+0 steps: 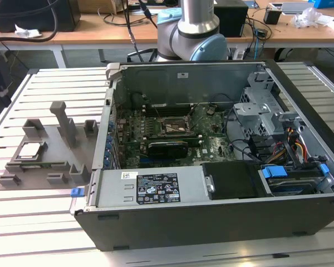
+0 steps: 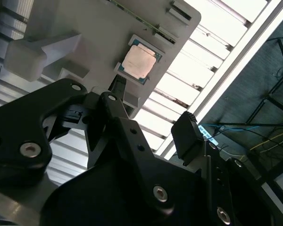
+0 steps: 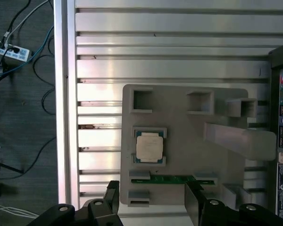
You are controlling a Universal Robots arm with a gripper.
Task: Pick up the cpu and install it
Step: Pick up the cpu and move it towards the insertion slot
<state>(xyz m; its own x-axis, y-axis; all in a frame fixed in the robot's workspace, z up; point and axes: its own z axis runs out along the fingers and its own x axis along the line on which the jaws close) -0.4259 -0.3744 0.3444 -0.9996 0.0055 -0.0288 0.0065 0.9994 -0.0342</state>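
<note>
Gripper (image 3: pixel 152 187) spread empty, hanging clear of cpu (image 3: pixel 148 147) nested inside holder (image 3: pixel 188 136) pocket.

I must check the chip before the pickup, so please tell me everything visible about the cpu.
The cpu is a small flat square chip: pale silver metal top, thin darker rim. It lies flat, top up, in a framed seat of the grey holder, outside the computer case, at the exterior view's left. Only the holder touches it; the open gripper is apart from it.
</note>
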